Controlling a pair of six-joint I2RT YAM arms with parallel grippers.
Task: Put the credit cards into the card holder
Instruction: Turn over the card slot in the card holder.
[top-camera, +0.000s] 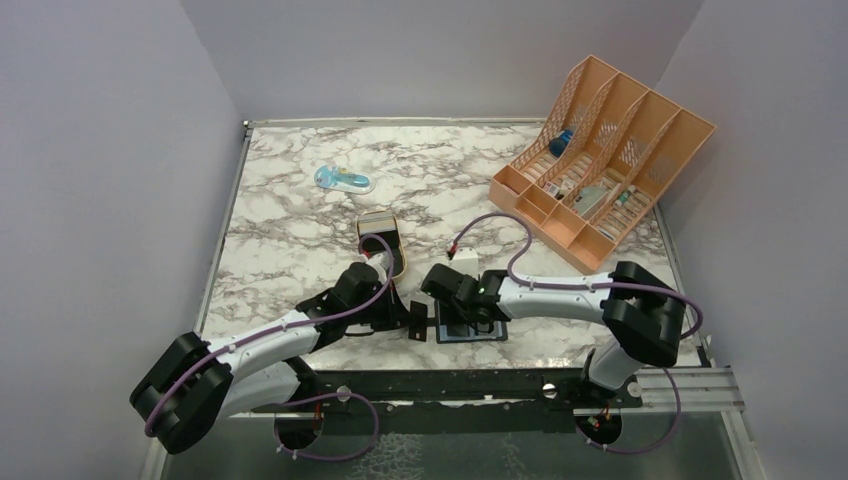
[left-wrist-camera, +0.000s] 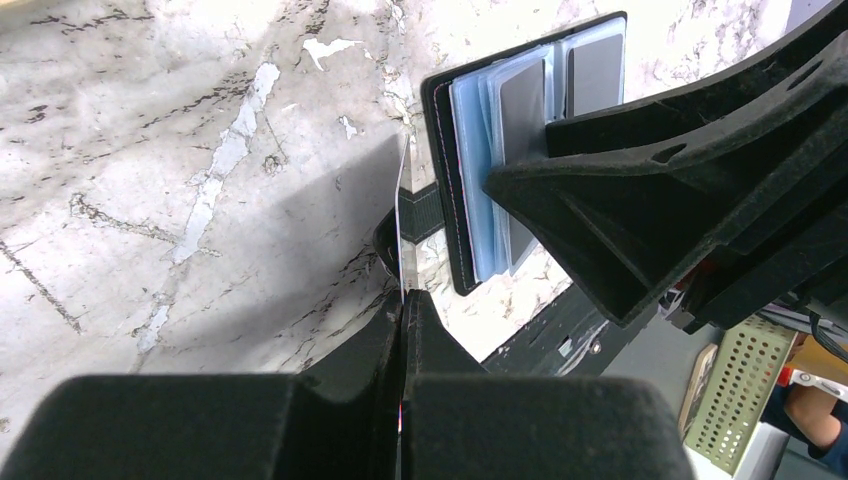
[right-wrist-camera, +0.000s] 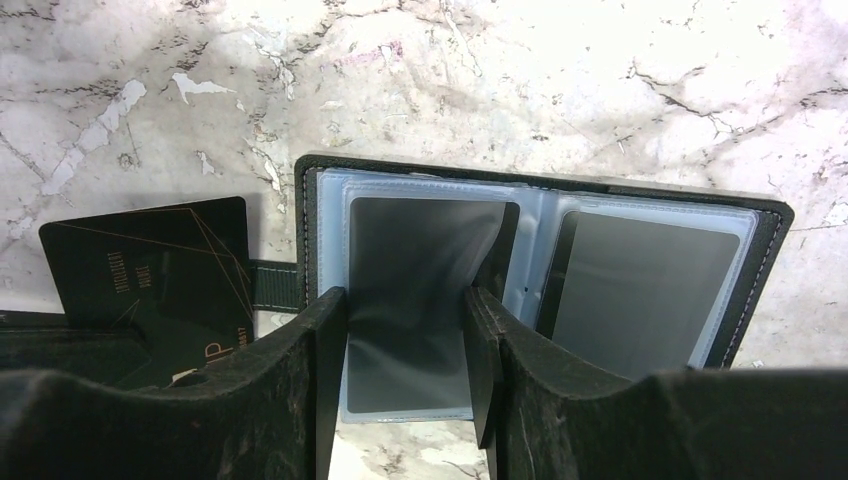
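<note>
The card holder (right-wrist-camera: 540, 182) lies open on the marble, black outside with clear blue-grey sleeves inside; it also shows in the overhead view (top-camera: 470, 333) and the left wrist view (left-wrist-camera: 450, 200). My right gripper (right-wrist-camera: 407, 300) hangs over it, open, with a finger on each side of the left sleeve leaf, which bows slightly. Just left of the holder, my left gripper (left-wrist-camera: 405, 295) is shut on a black credit card (right-wrist-camera: 150, 280) with gold lettering. That credit card (left-wrist-camera: 402, 220) is held at a slant and points toward the holder's strap side. Overhead, the two grippers (top-camera: 418, 322) (top-camera: 462, 305) sit side by side.
A gold tin (top-camera: 385, 245) with a pale card stack at its far end sits behind the left gripper. A peach desk organiser (top-camera: 600, 160) holding small items stands at the back right. A light blue object (top-camera: 342, 180) lies at the back left. The table's near edge is just below the holder.
</note>
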